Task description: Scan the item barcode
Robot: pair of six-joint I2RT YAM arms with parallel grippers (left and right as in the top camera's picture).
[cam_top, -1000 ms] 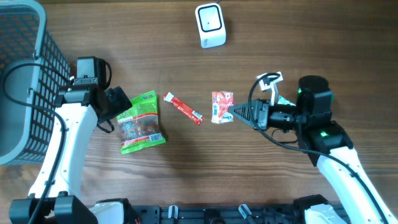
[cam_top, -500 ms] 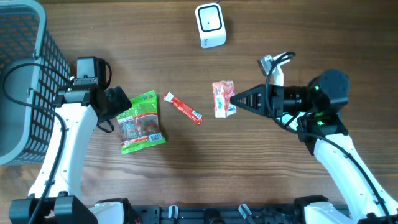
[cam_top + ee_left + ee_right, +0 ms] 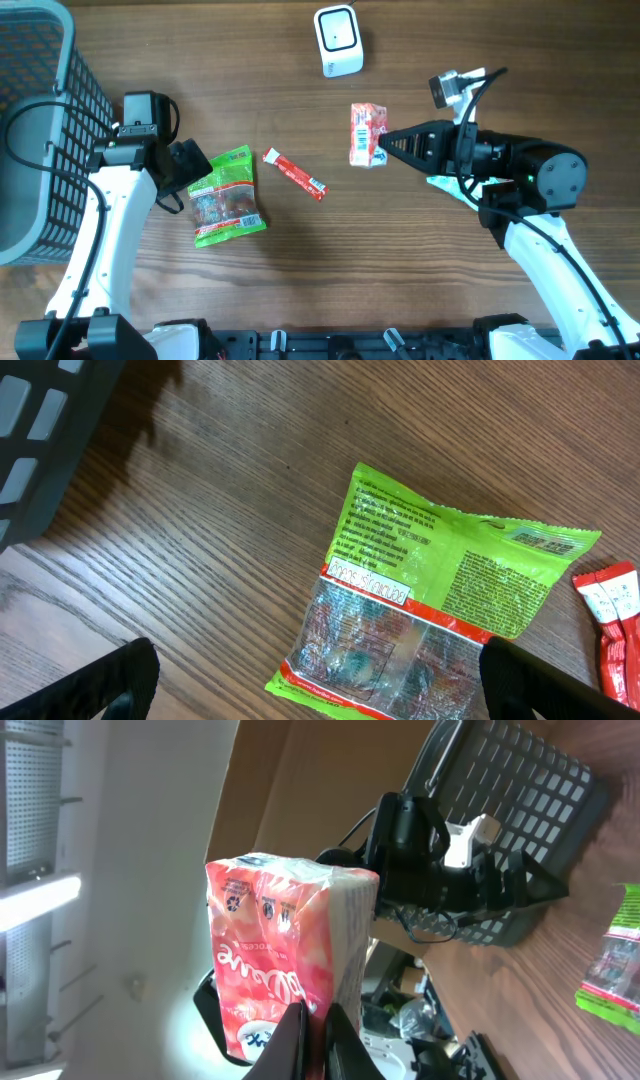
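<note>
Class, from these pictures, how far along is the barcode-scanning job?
Done: the right gripper has the pink packet pinched, held in the air. In hand: holding it short of the white scanner. Left: presenting its barcode to the scanner; the green bag and red stick lie aside.

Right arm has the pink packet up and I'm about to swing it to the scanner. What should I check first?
1. Grip: right gripper shut on the edge of the pink packet, packet off the table. Ok.
2. Packet at the scanner: it hangs to the scanner's lower right in the overhead view. Not ok.
3. Path between them: bare wood, nothing in the way. Ok.
4. Packet turned the proper way for the scanner: cannot tell.
5. Left gripper: open over the green bag, well away from the path. Ok.
</note>
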